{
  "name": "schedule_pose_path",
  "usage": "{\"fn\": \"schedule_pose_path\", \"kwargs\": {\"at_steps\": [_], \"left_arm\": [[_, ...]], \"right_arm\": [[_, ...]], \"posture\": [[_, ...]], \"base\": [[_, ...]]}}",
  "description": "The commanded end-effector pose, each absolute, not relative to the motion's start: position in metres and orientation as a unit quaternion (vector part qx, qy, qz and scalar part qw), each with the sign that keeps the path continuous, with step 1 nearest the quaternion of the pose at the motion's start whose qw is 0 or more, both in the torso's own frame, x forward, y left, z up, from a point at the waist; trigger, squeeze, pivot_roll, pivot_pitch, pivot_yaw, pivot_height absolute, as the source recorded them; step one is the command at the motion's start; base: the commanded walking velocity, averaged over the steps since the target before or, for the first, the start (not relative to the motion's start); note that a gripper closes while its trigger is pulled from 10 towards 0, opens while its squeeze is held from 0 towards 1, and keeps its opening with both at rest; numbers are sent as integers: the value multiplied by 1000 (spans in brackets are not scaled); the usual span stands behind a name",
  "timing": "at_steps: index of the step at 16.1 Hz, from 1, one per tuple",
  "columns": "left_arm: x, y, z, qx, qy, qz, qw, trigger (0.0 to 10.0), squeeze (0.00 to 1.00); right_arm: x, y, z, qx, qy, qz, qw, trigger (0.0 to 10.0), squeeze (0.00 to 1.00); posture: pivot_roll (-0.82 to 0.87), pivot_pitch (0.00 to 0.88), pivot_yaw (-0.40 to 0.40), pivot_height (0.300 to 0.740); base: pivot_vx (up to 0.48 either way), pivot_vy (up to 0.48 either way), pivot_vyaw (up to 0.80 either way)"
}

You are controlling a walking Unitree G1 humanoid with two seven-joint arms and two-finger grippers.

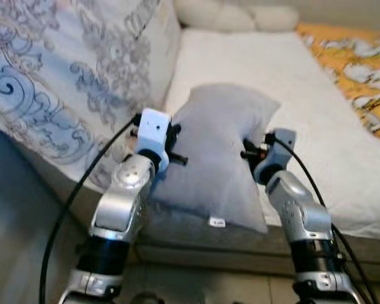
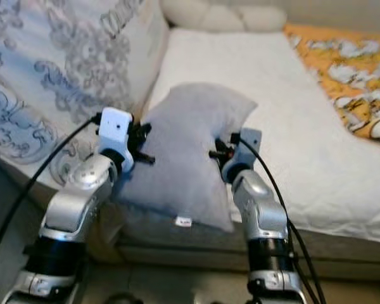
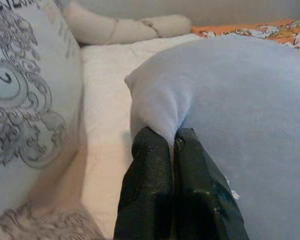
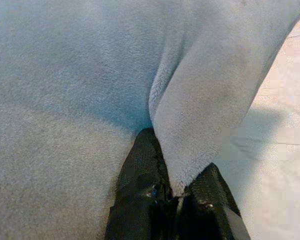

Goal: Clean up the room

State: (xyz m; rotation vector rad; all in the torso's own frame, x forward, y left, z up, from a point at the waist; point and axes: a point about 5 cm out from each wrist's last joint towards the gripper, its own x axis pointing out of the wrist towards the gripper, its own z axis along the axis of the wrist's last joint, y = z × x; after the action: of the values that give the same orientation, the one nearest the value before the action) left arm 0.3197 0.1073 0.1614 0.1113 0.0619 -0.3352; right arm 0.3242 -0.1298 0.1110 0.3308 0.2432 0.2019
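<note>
A grey plush pillow (image 1: 218, 152) is held up tilted over the near edge of the bed's white sheet (image 1: 316, 95), its lower corner with a small tag hanging past the edge. My left gripper (image 3: 172, 135) is shut on a pinched fold at the pillow's left side. On the opposite side, my right gripper (image 4: 177, 160) is shut on another fold of the pillow (image 4: 90, 75). In the left eye view both wrists flank the pillow, left gripper (image 1: 176, 144) and right gripper (image 1: 250, 152), with the fingertips sunk into the fabric.
A bulky duvet with grey scroll patterns (image 1: 57, 82) is heaped on the left of the bed. An orange patterned blanket (image 1: 361, 69) covers the far right. Cream bolster cushions (image 1: 234, 16) lie at the head. The bed's grey base (image 1: 240, 244) is just in front of me.
</note>
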Motion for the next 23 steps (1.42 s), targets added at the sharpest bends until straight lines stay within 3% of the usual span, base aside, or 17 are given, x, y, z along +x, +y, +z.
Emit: {"fn": "schedule_pose_path", "kwargs": {"at_steps": [1, 23], "left_arm": [[323, 113, 171, 57, 10, -153, 987, 10000, 0], [328, 117, 173, 48, 10, -140, 989, 10000, 0]], "right_arm": [[328, -121, 119, 159, 105, 118, 975, 10000, 0], [337, -122, 123, 151, 98, 121, 976, 10000, 0]], "posture": [[57, 0, -18, 740], [54, 0, -15, 740]], "base": [[259, 0, 0], [303, 0, 0]]}}
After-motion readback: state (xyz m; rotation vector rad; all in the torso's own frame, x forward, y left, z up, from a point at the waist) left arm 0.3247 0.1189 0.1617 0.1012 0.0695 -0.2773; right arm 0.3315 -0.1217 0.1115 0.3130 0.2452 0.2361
